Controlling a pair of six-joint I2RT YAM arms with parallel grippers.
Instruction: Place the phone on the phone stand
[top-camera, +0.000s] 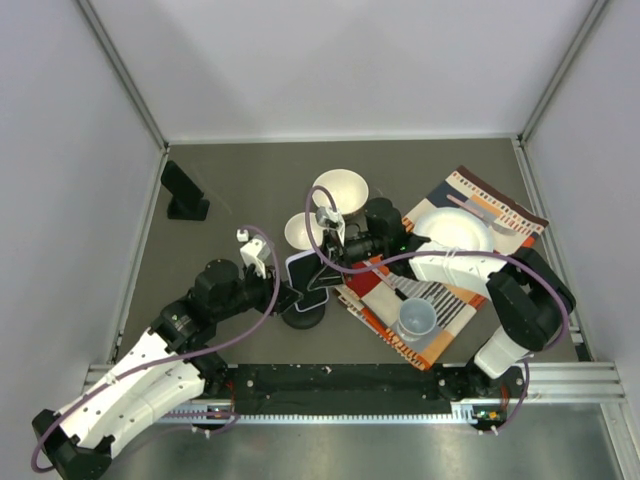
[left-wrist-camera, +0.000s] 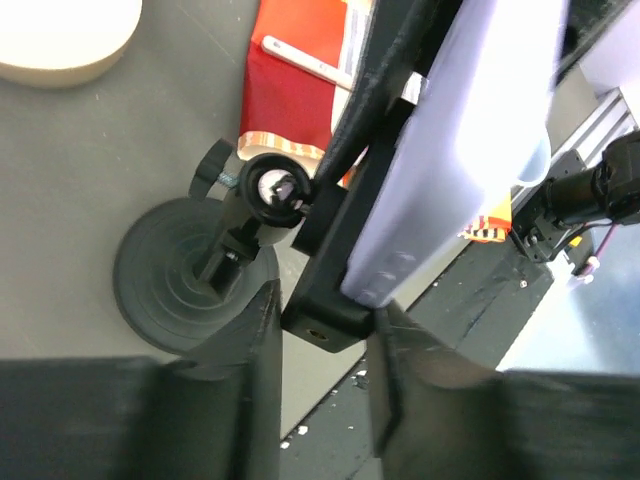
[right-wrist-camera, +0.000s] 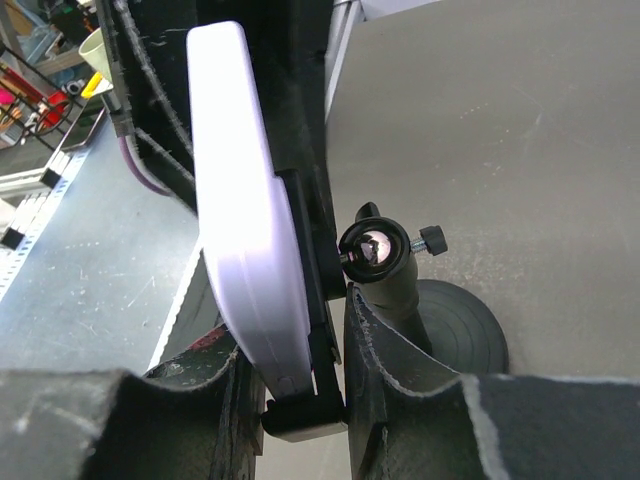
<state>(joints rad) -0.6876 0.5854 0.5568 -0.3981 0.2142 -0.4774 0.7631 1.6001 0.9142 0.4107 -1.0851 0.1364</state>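
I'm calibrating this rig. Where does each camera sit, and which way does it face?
Top external: above and behind the bases, looking down at the grey table; both arms show, with left gripper and right gripper meeting mid-table.
Left wrist: on the left arm, looking along its dark fingers at the black round-based phone stand.
Right wrist: on the right arm, looking past its fingers at the pale lavender phone.
Shared: both wrist views show phone and stand.

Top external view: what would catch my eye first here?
The left arm and right arm meet mid-table, jaws pinching a pale phone and the cradle of its black phone stand. Right of them, a white plate and a translucent cup sit on a striped cloth.
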